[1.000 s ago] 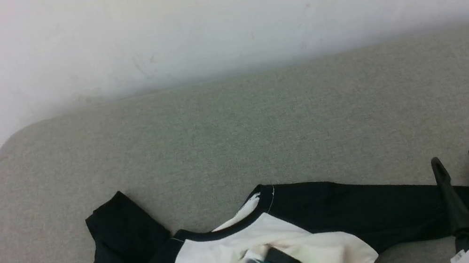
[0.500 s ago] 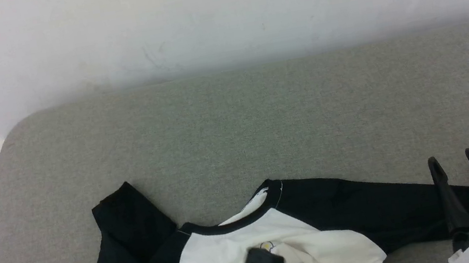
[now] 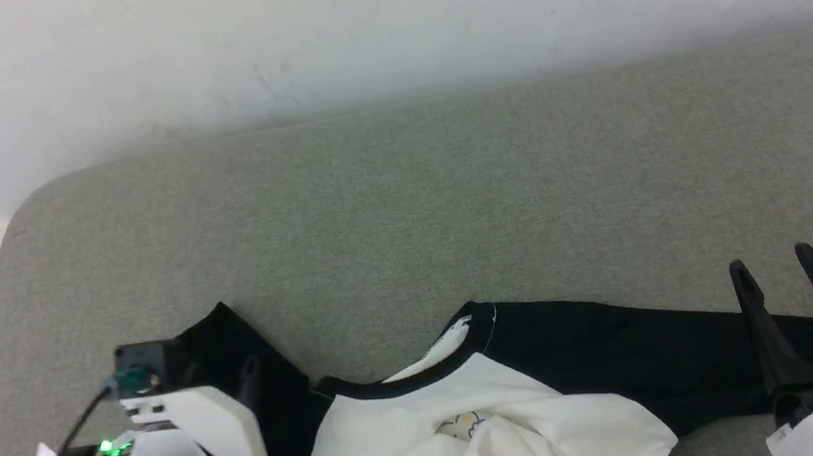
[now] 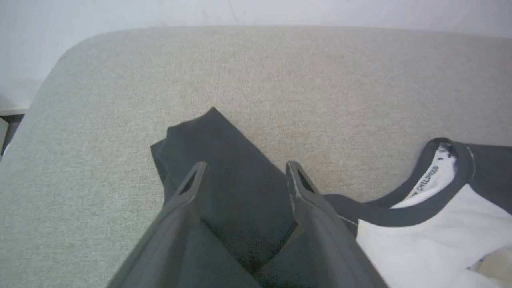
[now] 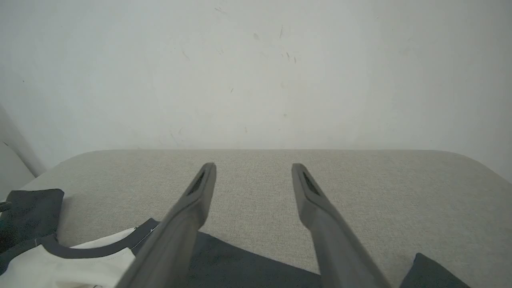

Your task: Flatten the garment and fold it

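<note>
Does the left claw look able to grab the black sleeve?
Probably yes. The left gripper is open right over the black sleeve, and nothing lies between them. Whether it touches the cloth, I cannot tell.

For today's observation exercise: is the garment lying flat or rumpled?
Rumpled: the garment shows its white panel bunched into wrinkles, with one black sleeve bent.

Soft, even light, faint shadows. Black parts of the garment (image 3: 502, 402) lose detail. Wrist-view edges bend slightly.
</note>
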Robot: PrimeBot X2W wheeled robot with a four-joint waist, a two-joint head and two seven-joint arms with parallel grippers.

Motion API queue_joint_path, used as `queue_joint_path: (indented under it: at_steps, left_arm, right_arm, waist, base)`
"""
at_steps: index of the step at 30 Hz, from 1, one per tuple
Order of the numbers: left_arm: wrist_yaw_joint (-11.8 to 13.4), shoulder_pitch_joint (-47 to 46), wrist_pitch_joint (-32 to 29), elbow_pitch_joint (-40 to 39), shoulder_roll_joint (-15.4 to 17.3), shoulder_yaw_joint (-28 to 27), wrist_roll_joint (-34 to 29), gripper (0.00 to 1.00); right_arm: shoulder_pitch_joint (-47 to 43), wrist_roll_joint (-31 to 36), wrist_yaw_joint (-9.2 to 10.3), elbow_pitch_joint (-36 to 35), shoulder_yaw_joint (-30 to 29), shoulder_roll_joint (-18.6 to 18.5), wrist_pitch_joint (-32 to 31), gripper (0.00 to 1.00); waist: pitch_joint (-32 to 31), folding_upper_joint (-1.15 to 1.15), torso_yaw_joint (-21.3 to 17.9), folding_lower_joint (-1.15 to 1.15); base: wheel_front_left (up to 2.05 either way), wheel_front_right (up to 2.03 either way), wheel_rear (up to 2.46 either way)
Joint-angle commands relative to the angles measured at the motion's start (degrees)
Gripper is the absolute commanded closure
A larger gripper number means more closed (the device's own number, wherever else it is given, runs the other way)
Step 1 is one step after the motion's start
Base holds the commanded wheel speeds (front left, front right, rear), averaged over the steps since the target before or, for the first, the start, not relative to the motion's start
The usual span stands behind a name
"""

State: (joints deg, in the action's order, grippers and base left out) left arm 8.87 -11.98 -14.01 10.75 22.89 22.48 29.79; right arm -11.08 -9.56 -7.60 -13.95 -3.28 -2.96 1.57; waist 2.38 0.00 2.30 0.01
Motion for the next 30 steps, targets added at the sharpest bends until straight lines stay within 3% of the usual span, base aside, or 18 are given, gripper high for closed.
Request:
queue_joint_path:
  at_steps: [1, 11, 12, 13, 16, 18, 24, 30]
  left_arm:
    - [-0.48, -2.28, -1.34, 4.28, 0.87, -0.82, 1.20, 0.00]
    - [-5.49, -10.97, -13.18, 25.87, 0.73, 1.45, 4.03, 0.00]
    - [-6.37, -11.31, -14.70, 27.24, 0.40, 1.94, 4.47, 0.37]
    - [-7.24, -11.57, -15.74, 28.23, 0.02, 2.26, 4.96, 1.00]
    - [-8.28, -12.22, -15.29, 29.32, -0.42, 2.48, 5.24, 1.00]
    - [-7.95, -13.06, -11.51, 29.26, -0.17, 2.13, 4.37, 1.00]
    - [-3.59, -13.05, 3.89, 23.18, 3.28, -4.11, 3.81, 1.00]
    - [0.25, -1.44, 8.74, 17.56, 5.62, -13.44, 10.82, 1.00]
  right_arm:
    - [0.94, 0.63, 0.11, -0.58, 0.36, 0.08, -0.02, 0.00]
    - [2.00, 0.99, 0.11, -0.89, 0.53, 0.08, -0.70, 0.00]
    - [1.99, 0.99, 0.11, -0.83, 0.52, 0.08, -0.71, 0.00]
    - [1.95, 0.98, 0.11, -0.80, 0.49, 0.08, -0.69, 0.00]
    - [1.83, 0.89, 0.11, -0.69, 0.20, 0.08, -0.62, 0.00]
    - [1.66, 0.71, 0.11, -0.45, -0.19, 0.08, -0.59, 0.00]
    - [0.72, 0.39, 0.11, 0.17, -0.94, 0.08, -0.68, 0.00]
    - [-0.20, 0.04, 0.11, 0.43, -0.35, 0.08, -0.61, 0.00]
  waist:
    - [1.06, 0.00, -0.87, -0.01]
    - [3.26, 0.00, -3.10, -0.01]
    - [3.28, 0.00, -3.20, -0.01]
    - [3.30, 0.00, -3.26, -0.01]
    - [3.21, 0.00, -3.15, -0.01]
    - [2.82, 0.00, -2.83, -0.01]
    - [0.38, 0.00, -1.06, -0.01]
    - [-1.12, 0.00, -0.29, -0.01]
  base:
    - [0.00, 0.00, 0.00]
    - [0.00, 0.00, 0.00]
    - [0.00, 0.00, 0.00]
    - [0.00, 0.00, 0.00]
    - [0.00, 0.00, 0.00]
    - [0.00, 0.00, 0.00]
    - [0.00, 0.00, 0.00]
    - [0.00, 0.00, 0.00]
